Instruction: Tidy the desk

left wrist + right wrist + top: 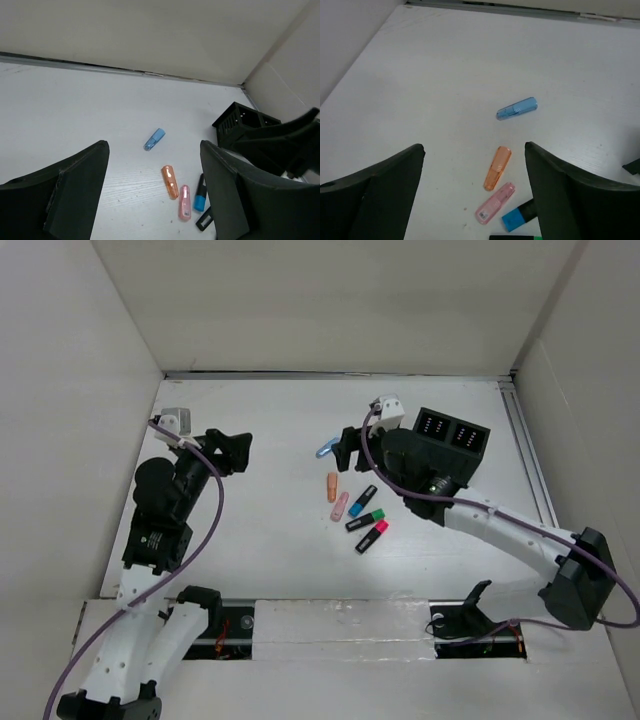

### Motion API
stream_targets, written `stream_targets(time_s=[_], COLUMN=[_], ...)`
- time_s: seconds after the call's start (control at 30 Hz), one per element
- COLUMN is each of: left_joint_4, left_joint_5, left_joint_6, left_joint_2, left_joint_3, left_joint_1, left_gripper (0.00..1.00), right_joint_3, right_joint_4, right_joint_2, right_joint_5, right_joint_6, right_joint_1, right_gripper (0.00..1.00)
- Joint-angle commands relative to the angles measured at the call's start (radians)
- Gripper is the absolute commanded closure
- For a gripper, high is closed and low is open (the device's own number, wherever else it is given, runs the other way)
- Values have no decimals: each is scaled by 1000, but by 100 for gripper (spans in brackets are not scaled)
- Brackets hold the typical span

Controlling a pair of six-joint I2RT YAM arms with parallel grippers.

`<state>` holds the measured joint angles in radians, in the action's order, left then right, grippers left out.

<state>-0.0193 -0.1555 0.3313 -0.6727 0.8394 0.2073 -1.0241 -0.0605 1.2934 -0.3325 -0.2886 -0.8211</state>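
The white desk (260, 540) holds a cluster of pieces in its middle: a blue cap (324, 450), an orange cap (332, 486), a pink cap (339, 505), a blue-ended marker (362, 500), a green-ended marker (366, 519) and a pink-ended marker (372, 536). A black organizer box (450, 440) stands to their right. My right gripper (350, 450) is open and empty above the caps; its view shows the blue cap (517, 108), orange cap (498, 167) and pink cap (495, 202). My left gripper (235, 452) is open and empty, well left of the cluster.
White walls border the desk on the left, back and right. A metal rail (525, 450) runs along the right side. In the left wrist view the organizer (240, 122) and my right arm (285, 145) are at the right.
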Motion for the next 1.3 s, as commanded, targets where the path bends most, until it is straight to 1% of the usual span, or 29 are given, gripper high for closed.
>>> stream_targets(time_s=[0.0, 0.03, 0.07, 0.1, 0.13, 0.2, 0.23, 0.27, 0.3, 0.33, 0.37, 0.4, 0.43, 0.47, 0.53, 0.57, 0.63, 0.77, 0.9, 0.97, 1.13, 1.27], left_joint_4=[50, 44, 42, 44, 59, 74, 73, 68, 65, 68, 68, 67, 55, 50, 51, 56, 58, 64, 65, 73, 74, 78], left_joint_5=[-41, -38, -36, -38, -51, -81, -78, -73, -76, -79, -76, -61, -47, -24, -16, -21, -24, -41, -58, -73, -78, -81], left_joint_6=[-21, -24, -28, -29, -28, -34, -31, -28, -25, -17, -14, -11, -6, -3, -3, 0, 0, 5, 8, 9, 9, 9], left_joint_2=[35, 44, 48, 54, 62, 67, 65, 64, 67, 70, 73, 78, 79, 81, 93, 96, 94, 93, 93, 96, 107, 110], left_joint_3=[-3, -2, -3, -2, -9, -14, -14, -10, -8, -8, -10, -7, -3, -3, -5, -6, -6, -10, -10, -11, -13, -16], left_joint_1=[1, 1, 1, 1, 1, 1, 1, 1, 1, 1, 1, 1, 1, 1, 1, 1, 1, 1, 1, 1, 1, 1], left_gripper=[30, 30, 31, 33, 42, 51, 62, 69, 78, 93, 97, 100, 100, 100, 100, 99, 93, 89, 87, 85, 85, 84], right_joint_3=[-63, -85, -97, -111, -132, -191, -203, -244, -272, -301, -336, -405, -439, -468, -534, -556, -617, -662, -645, -684, -705, -737], right_joint_4=[-55, -56, -62, -64, -53, -44, -56, -58, -49, -23, 0, 25, 57, 88, 97, 103, 134, 192, 183, 243, 257, 286], right_joint_2=[87, 110, 162, 191, 220, 303, 331, 365, 439, 479, 518, 591, 625, 654, 726, 748, 805, 850, 863, 897, 928, 952], right_joint_5=[62, 73, 75, 75, 57, 29, 14, 18, 18, 10, 7, 0, -10, 3, 29, 38, 59, 43, 70, 70, 85, 67], right_joint_6=[-58, -63, -67, -70, -70, -79, -87, -93, -104, -112, -116, -132, -135, -138, -141, -145, -161, -228, -277, -300, -334, -365], right_joint_1=[54, 65, 74, 89, 89, 111, 111, 126, 137, 152, 152, 164, 174, 174, 174, 174, 174, 174, 185, 185, 194, 194], right_gripper=[13, 22, 59, 92, 100, 100, 100, 100, 100, 100, 93, 85, 75, 59, 42, 32, 30, 29, 30, 30, 30, 32])
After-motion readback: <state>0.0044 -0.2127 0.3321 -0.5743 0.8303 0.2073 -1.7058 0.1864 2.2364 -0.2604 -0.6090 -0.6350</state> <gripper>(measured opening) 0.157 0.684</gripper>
